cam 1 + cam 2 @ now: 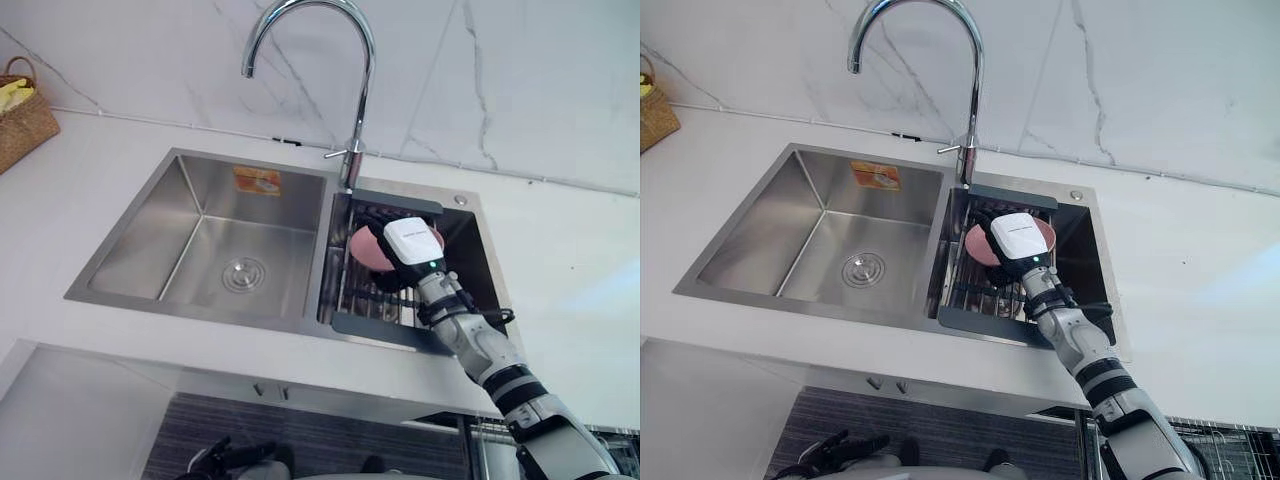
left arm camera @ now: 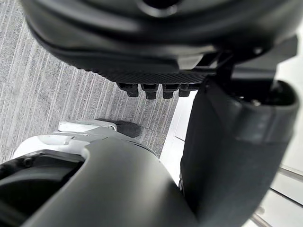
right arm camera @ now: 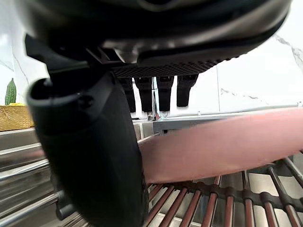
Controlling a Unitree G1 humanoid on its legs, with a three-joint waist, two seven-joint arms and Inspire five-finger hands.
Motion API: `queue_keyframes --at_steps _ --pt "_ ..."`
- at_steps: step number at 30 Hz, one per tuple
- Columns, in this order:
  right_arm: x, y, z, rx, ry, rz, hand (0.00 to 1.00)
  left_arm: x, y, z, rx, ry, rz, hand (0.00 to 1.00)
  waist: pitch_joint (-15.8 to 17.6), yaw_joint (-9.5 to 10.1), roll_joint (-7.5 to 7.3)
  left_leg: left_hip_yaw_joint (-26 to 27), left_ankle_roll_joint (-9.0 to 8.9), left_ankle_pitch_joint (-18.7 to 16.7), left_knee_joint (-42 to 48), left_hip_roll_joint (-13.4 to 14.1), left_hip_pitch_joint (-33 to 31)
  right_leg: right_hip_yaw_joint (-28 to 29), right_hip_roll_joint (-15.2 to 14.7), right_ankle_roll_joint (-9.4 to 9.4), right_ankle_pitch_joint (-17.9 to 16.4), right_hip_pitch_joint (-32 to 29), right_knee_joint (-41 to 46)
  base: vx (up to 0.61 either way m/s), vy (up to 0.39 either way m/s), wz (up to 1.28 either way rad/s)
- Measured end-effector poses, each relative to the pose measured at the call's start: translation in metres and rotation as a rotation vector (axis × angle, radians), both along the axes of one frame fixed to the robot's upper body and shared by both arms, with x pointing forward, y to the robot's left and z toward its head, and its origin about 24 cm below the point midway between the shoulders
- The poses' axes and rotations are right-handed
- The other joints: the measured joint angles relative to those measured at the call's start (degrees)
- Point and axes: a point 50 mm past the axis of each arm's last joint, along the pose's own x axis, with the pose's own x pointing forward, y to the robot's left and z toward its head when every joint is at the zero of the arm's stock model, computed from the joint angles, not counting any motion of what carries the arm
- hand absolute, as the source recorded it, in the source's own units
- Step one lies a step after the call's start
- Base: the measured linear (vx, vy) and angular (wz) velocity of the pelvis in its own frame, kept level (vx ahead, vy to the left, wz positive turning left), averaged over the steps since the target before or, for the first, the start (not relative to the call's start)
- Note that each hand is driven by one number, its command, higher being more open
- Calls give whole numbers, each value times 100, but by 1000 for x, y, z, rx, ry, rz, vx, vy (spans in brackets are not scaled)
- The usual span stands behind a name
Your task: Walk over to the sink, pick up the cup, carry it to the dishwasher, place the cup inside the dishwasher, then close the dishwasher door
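The pink cup sits on the dish rack in the right basin of the sink. The right hand is over the cup with its fingers straight, not closed on it. The left hand hangs below the sink's front edge, relaxed and empty.

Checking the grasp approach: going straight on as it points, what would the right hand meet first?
Probably the pink cup on the sink rack, right before the right hand; depth is unclear.

Right hand over pink cup, perhaps touching, rack in sink, right basin
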Motion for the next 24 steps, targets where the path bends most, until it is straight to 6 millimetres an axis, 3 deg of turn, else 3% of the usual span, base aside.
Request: queue_keyframes --at_steps 18,22,24 --pt "4 -16 -3 -75 -28 -119 0 4 0 1 -2 -18 -13 100 85 10 -4 2 0 2 1 -9 -9 11 -2 -1 -1 0 -21 0 0 0" --pt "5 -23 2 -9 -55 -150 0 4 0 1 -2 -18 -14 100 85 -9 -4 26 -1 2 1 -13 1 38 -6 -2 -1 -1 -22 0 0 -2" --pt "6 -25 14 75 -96 -164 0 5 0 2 -1 -22 -14 100 85 -48 -3 61 -1 2 1 -14 2 79 -6 -2 0 -18 -23 0 0 -10"
